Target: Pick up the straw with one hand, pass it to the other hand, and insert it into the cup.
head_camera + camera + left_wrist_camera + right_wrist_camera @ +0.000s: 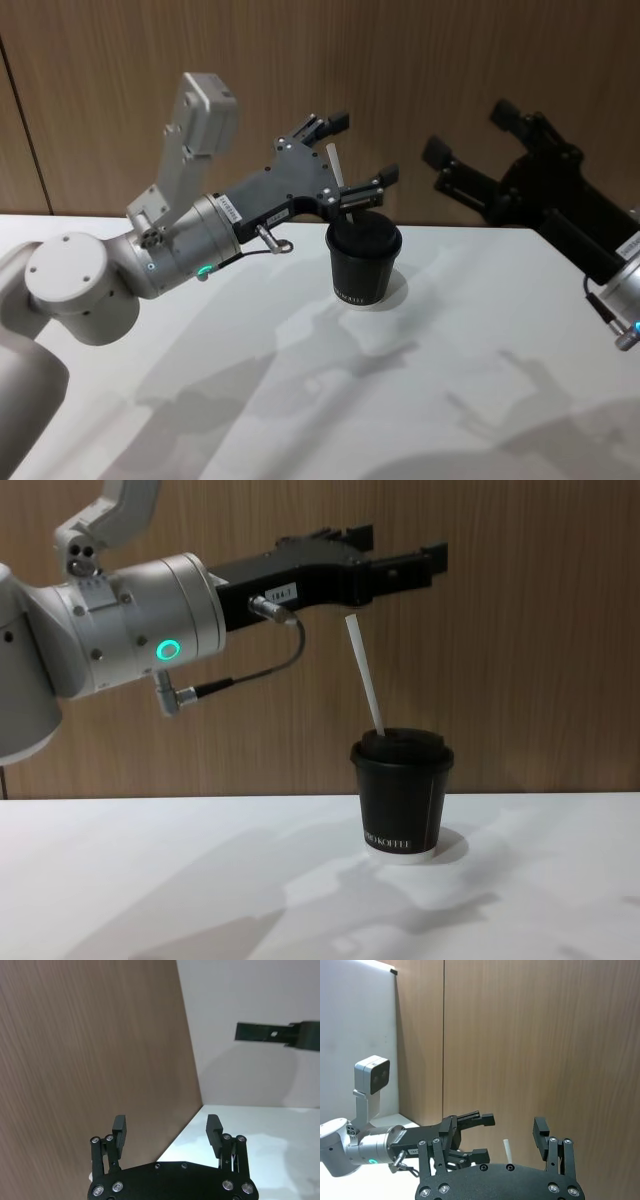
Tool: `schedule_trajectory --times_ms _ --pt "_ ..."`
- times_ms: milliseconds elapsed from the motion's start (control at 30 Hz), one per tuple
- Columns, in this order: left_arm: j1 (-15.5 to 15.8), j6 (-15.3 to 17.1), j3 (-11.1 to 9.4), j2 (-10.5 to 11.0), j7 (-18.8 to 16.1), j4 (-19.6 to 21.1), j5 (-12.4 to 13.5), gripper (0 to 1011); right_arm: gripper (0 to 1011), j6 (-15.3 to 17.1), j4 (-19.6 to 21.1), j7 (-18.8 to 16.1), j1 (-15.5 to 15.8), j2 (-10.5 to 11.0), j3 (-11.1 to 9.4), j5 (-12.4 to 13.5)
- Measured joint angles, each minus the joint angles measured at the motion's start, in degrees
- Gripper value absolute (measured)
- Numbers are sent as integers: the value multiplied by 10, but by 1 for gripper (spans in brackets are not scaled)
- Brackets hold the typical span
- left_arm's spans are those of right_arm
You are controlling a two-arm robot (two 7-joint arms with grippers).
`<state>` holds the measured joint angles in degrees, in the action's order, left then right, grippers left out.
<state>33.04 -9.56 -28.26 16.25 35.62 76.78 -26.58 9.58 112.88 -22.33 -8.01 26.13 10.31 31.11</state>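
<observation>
on the left, the left arm reaches forward and to the right from a silver cylindrical wrist with a green ring light [168, 650] and a cable [245, 675]. its black long-fingered left gripper [362, 150] hangs above the cup, fingers spread apart and grasping nothing. in the chest view the same gripper [395, 555] sits level, higher than the top of the straw and clear of it. from the left wrist view, the two finger pads [120, 1127] stand well apart with bare space between them.

near the middle of the white table [300, 400] stands the cup [402, 795], small, black, upright, with a domed lid, white lettering and a white bottom rim. the straw [364, 675], thin and white, stands in the lid and leans up and to the left, its upper end just below the left gripper. in the head view the straw [334, 165] rises between the spread fingers without touching them. the cup's lid [364, 236] sits just under the nearer finger.

on the right, the right gripper [475, 150] is raised above the far right edge of the table, well apart from the cup. it is all black with blocky fingers, held apart and empty. from the right wrist view its own fingers [541, 1132] are open, with the straw's tip [507, 1149] showing beyond them.

behind everything runs a brown wood-panel wall [520, 630].
</observation>
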Motion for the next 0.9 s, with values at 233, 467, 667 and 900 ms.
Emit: schedule_trajectory --times_ms 233,467,667,900 --pt "-14 -5 5 10 9 26 -19 1001 1001 15 13 10 -3 -6 15 5" --pt "-25 0 7 20 11 45 -33 1001 1001 22 24 17 -5 -9 28 7" --pt "-31 4 9 25 12 56 -40 1001 1001 23 30 19 -6 -9 34 7" --pt "-36 7 10 29 12 63 -45 1001 1001 24 34 21 -7 -9 38 8"
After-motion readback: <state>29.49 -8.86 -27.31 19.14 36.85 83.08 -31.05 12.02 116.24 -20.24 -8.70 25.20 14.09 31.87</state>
